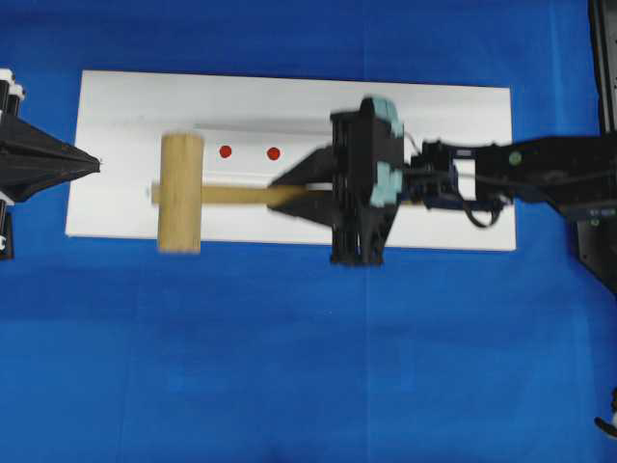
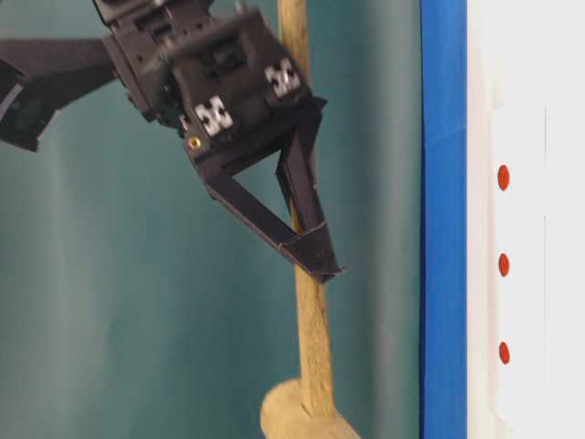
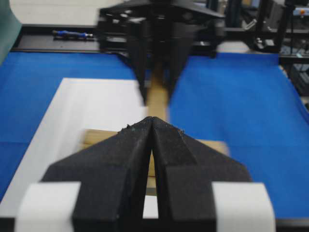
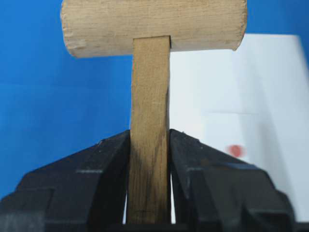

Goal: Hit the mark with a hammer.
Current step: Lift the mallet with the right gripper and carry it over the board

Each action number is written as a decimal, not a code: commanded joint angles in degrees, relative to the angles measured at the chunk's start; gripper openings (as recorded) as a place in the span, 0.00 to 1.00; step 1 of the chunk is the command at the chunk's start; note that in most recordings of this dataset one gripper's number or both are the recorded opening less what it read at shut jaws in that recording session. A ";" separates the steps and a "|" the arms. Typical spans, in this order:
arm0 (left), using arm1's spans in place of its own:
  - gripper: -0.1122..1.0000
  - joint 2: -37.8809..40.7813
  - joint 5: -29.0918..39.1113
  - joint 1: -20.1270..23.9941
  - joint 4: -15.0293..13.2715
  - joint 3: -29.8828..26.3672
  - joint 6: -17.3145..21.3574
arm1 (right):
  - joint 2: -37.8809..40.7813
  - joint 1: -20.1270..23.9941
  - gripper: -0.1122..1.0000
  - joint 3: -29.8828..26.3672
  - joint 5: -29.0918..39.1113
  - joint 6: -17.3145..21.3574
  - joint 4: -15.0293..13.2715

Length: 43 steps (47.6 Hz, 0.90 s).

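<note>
- The hammer [image 1: 181, 193] is a plain mallet of pale, unpainted wood: a thick cylindrical head and a long, flat handle, with visible grain along the handle in the right wrist view.
- The right pincer [image 1: 289, 190] is clamped on the hammer's handle; both black fingers [image 4: 190, 159] press flat against the handle's two sides, well back from the head.
- In the overhead view the handle runs sideways from the pincer toward the left, and the head sits crosswise at its far end, over the left part of a white board [image 1: 443, 116] lying on the blue worktop [image 1: 289, 367].
- Two red dots [image 1: 225, 151] show on the board just beside the head, toward the pincer's side and above the handle line; the table-level view shows three such dots in a row.
- In the table-level view the hammer is clear of the board, off its surface.
- The left pincer [image 1: 94, 165] sits at the board's left edge, apart from the hammer head, its fingers drawn together with nothing between them.
</note>
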 commanded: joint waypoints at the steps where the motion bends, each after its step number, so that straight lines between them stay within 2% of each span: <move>1: 0.10 0.44 -0.35 -0.09 -0.09 -0.62 -0.09 | -1.58 -0.97 0.19 -0.88 -0.62 -0.88 -0.09; 13: 0.10 0.53 -0.26 -0.09 -0.09 -0.62 -0.09 | -1.58 -1.14 0.19 -0.97 -1.05 -3.60 -0.97; 20: 0.10 0.44 -0.26 -0.09 -0.09 -0.62 -0.18 | -1.58 -2.02 0.19 -1.05 -2.46 -9.05 -2.46; 27: 0.10 0.26 -0.26 -0.09 -0.09 -0.53 -0.18 | -1.85 -3.16 0.19 -0.70 -7.38 -18.28 -2.81; 37: 0.10 0.26 -0.26 -0.09 -0.18 -0.62 -2.37 | -1.93 -3.25 0.19 -0.35 -12.04 -37.53 -2.55; 43: 0.10 0.18 -0.26 -0.09 -0.09 -0.62 -3.08 | -1.93 -3.08 0.19 0.26 -14.77 -46.93 -2.20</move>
